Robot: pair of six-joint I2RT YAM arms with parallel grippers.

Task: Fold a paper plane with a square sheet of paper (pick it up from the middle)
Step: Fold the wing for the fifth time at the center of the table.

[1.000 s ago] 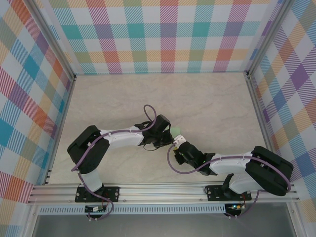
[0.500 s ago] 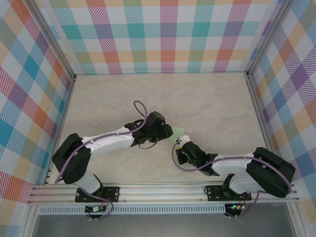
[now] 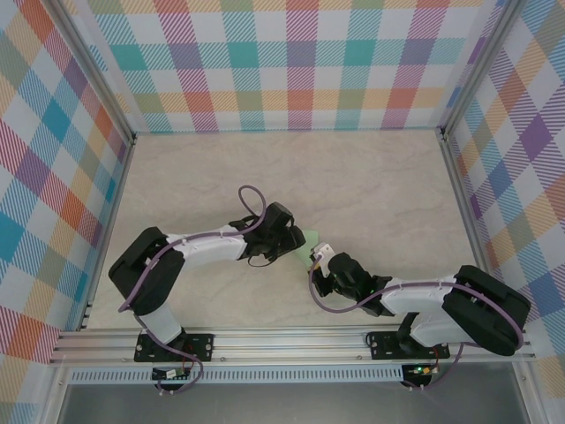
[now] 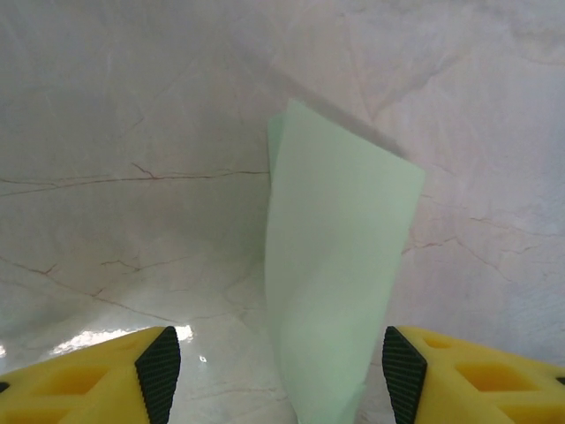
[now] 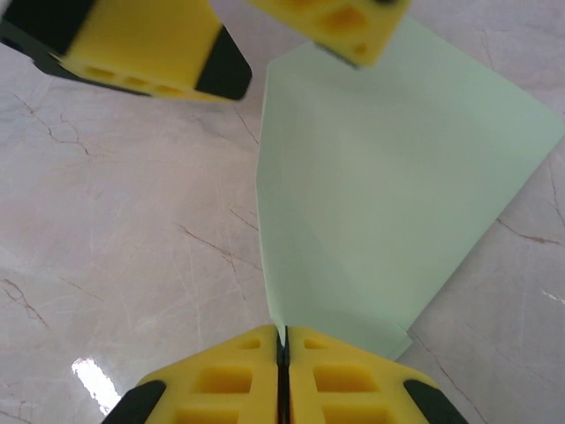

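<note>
On the left, the left gripper (image 3: 294,246) with yellow fingers and black pads (image 4: 160,374) stands wide open, and its wrist camera shows the thin pale mint-green sheet of paper (image 4: 340,265) rising in the gap between the pads, nearer the right-hand one and clamped by neither. The paper (image 3: 310,242) sits near the middle of the beige marble-patterned table (image 3: 371,185), between the two grippers. To its right, the right gripper (image 3: 323,257) has its yellow jaws pressed together, and its own camera shows them pinching the sheet's near corner (image 5: 282,349). From that pinched corner the folded, roughly kite-shaped sheet (image 5: 388,168) widens away from the right gripper, its long axis running towards the open left gripper (image 5: 287,49), with one straight edge on the left and a broader corner pointing off to the right. Compared with a second ago, the paper is in almost the same spot, the left arm's elbow lies a little farther out to the left, and the right wrist has shifted slightly right.
</note>
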